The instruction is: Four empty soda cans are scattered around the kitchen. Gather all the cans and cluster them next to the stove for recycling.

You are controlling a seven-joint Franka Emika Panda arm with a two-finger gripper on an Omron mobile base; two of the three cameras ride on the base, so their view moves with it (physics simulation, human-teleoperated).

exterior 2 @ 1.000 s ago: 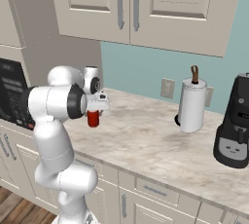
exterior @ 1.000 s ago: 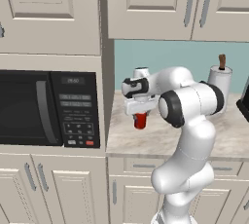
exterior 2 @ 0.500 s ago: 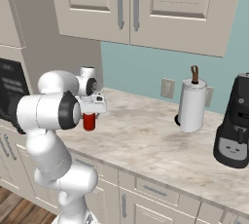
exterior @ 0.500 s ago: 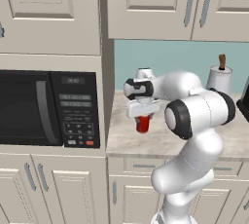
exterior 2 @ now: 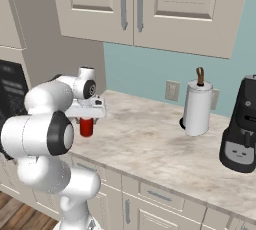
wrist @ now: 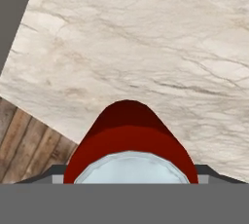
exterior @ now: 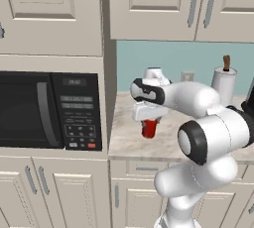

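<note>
One red soda can point(exterior: 149, 128) with a silvery top hangs upright just above the marble counter point(exterior: 129, 140), near its front left corner. My gripper point(exterior: 148, 122) points down over it and is shut on its upper part. From the right base view the same can point(exterior 2: 86, 127) shows under the gripper point(exterior 2: 86, 120), beside the tall cabinet wall. Looking down along the hand, the can point(wrist: 130, 142) sits between the fingers, over the counter's front edge point(wrist: 44, 113). The stove is out of view.
A black microwave point(exterior: 44, 110) is built in left of the counter. Farther right stand a white paper-towel roll point(exterior 2: 196, 109) and a black coffee machine point(exterior 2: 241, 126). Wall cabinets point(exterior 2: 145, 4) hang overhead. Wooden floor point(wrist: 29, 145) lies beyond the counter edge.
The gripper has carried the red can a little toward the counter's front edge. The arm's elbow has dropped lower and come toward the base cameras. The grip has not changed.
</note>
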